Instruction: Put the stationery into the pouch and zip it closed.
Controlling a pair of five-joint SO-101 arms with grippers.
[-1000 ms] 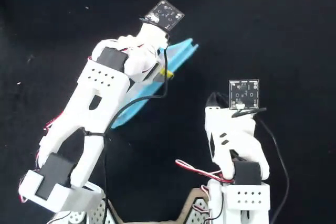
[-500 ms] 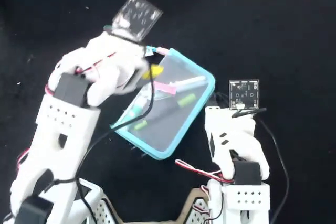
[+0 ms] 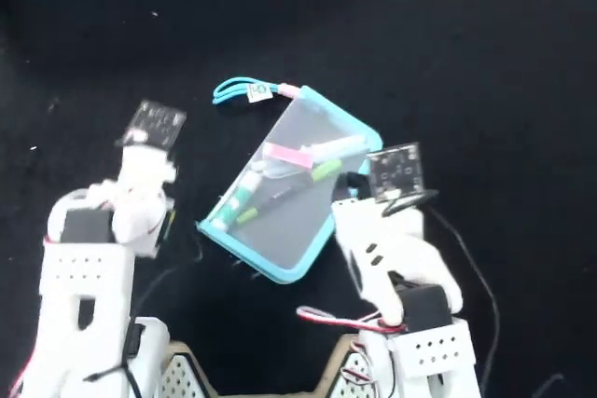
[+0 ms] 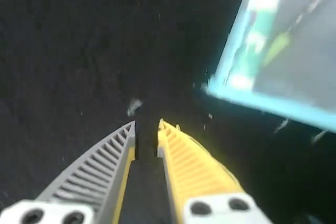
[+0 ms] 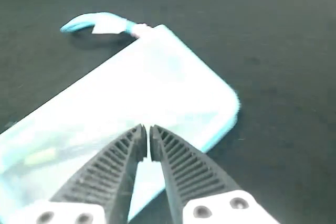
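The clear pouch (image 3: 284, 195) with blue trim lies flat mid-table, with pens and markers (image 3: 289, 160) showing through its window. Its blue wrist strap (image 3: 235, 90) and pink zip pull (image 3: 286, 91) point to the far side. My left arm (image 3: 117, 216) stands apart from the pouch on its left. The left gripper (image 4: 147, 125) is slightly open and empty above bare black cloth, with the pouch's corner (image 4: 273, 51) off to one side. My right arm (image 3: 392, 249) is at the pouch's right corner. The right gripper (image 5: 146, 130) is shut and empty, low over the pouch (image 5: 157, 87).
Black cloth (image 3: 485, 72) covers the whole table. The arm bases (image 3: 270, 375) crowd the near edge, and there is open room at the far side and far right.
The left arm let go of the lifted pouch and drew back left and toward the near edge. The pouch dropped flat onto the table. The right arm swung slightly left toward it.
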